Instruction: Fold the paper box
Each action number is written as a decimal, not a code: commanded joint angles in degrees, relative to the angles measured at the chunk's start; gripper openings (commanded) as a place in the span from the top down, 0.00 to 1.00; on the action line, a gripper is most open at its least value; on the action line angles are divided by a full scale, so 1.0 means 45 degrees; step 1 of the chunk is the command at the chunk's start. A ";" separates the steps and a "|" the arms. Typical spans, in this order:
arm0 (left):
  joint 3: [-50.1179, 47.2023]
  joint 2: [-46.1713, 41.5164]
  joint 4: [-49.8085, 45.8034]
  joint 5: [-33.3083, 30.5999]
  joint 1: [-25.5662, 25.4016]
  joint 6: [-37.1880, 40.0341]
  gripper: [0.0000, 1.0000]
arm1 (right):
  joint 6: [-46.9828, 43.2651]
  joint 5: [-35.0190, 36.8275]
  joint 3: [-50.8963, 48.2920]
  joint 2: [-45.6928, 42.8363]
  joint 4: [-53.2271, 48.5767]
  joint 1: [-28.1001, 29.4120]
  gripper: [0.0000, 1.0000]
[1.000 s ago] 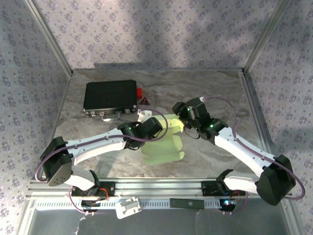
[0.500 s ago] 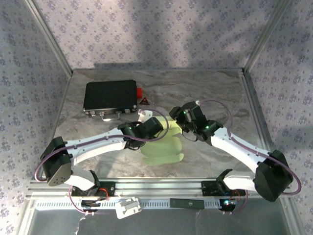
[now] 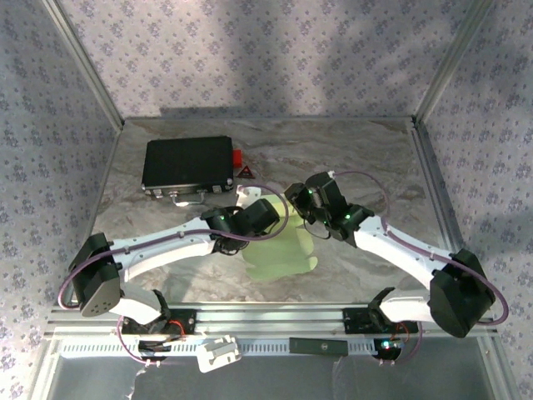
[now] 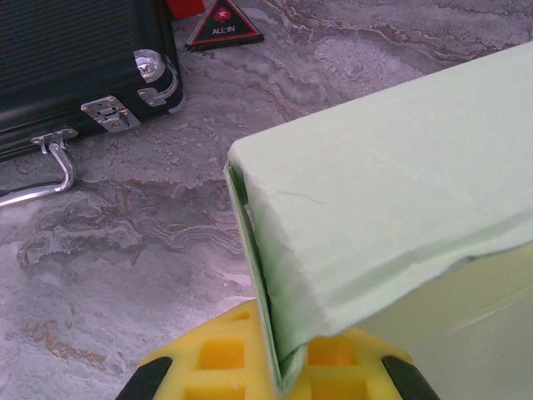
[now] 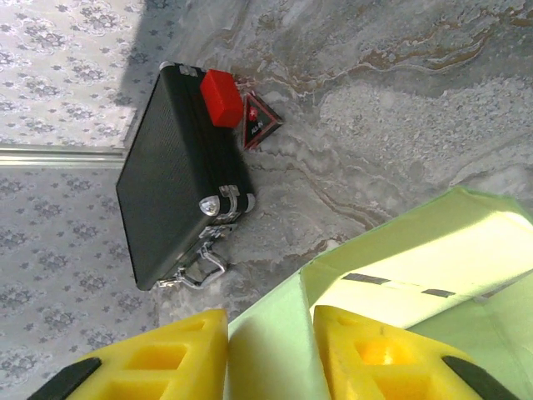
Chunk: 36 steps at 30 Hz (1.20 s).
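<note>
Tabletop (image 3: 375, 158) patterned like grey-veined marble is seen from above. At the far left a black case (image 3: 187, 162) is laid flat; its rectangular lid is finely ribbed, and it is fitted with shiny metal corners, latches and a wire handle. Just beside its right edge a small red block (image 3: 238, 157) is placed, then a dark triangular label (image 4: 223, 23) bordered in red, on which "ALL IN" can be read under a star.

Towards the middle, the left gripper (image 4: 279, 367) is closed tight, and a folded edge of the paper box (image 3: 283, 254) is pinched between its yellow, grid-moulded pads. The box, of thin matt pale-green cardboard with creased panels, is held at mid-table between the two arms, nearer than the case.

To the right, the right gripper (image 5: 271, 337) is set narrowly, with a green panel lodged between its yellow fingers; whether the panel is squeezed cannot be told.
</note>
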 commanded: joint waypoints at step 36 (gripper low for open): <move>0.0998 -0.0162 -0.0499 -0.0179 -0.0221 0.0123 1.00 | -0.2723 0.2552 -0.3870 -0.3339 -0.0148 0.0977 0.57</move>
